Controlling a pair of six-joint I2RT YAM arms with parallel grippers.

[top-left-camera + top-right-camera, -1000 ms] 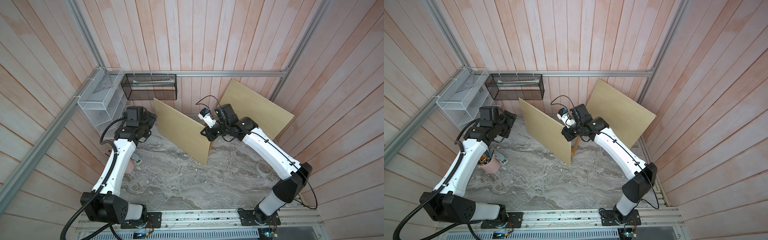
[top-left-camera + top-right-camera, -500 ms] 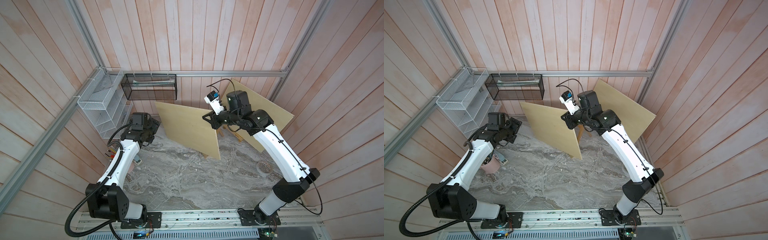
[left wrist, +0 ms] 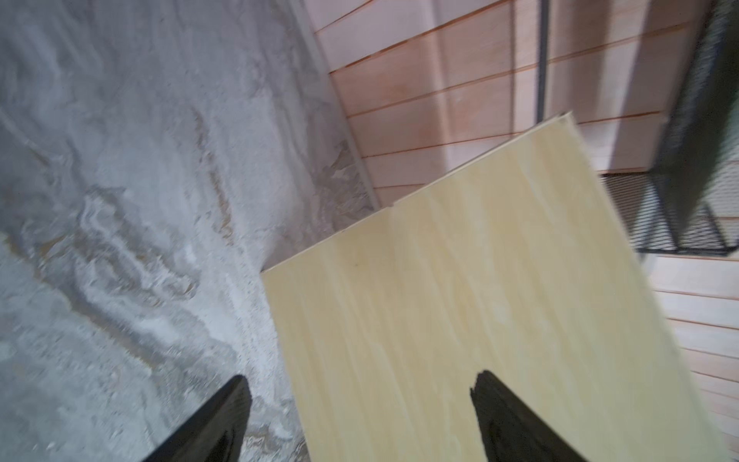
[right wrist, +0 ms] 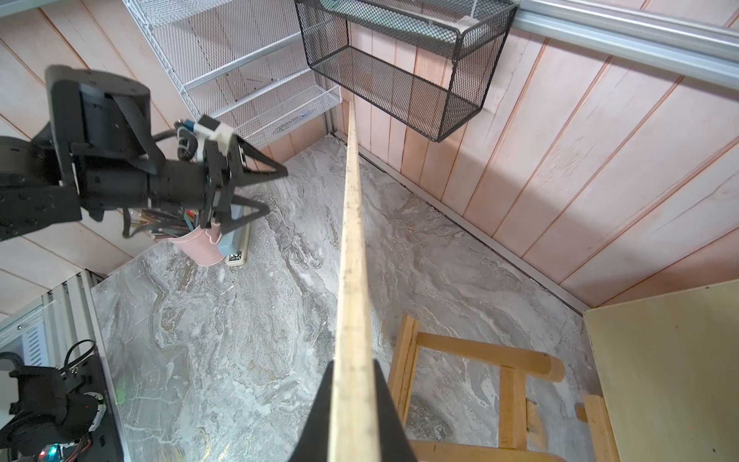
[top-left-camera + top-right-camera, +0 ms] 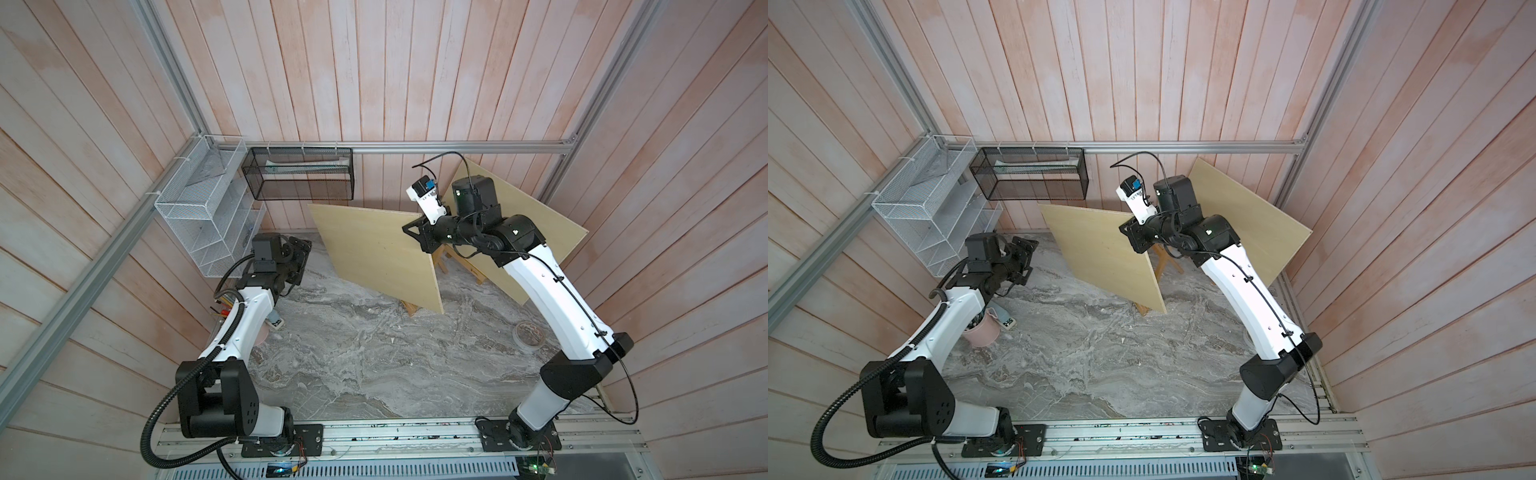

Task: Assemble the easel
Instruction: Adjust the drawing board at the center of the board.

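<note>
Even soft daylight, left wrist view blurred

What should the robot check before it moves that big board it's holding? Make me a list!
1. Right end effector shut on the held board's edge: ok.
2. Left end effector open and empty: ok.
3. Gap between left end effector and held board: ok.
4. Easel fully visible in both top views: not ok, the held board hides most of it.
5. Held board clear of the easel: cannot tell.
6. Pink cup well away from the held board: ok.
</note>
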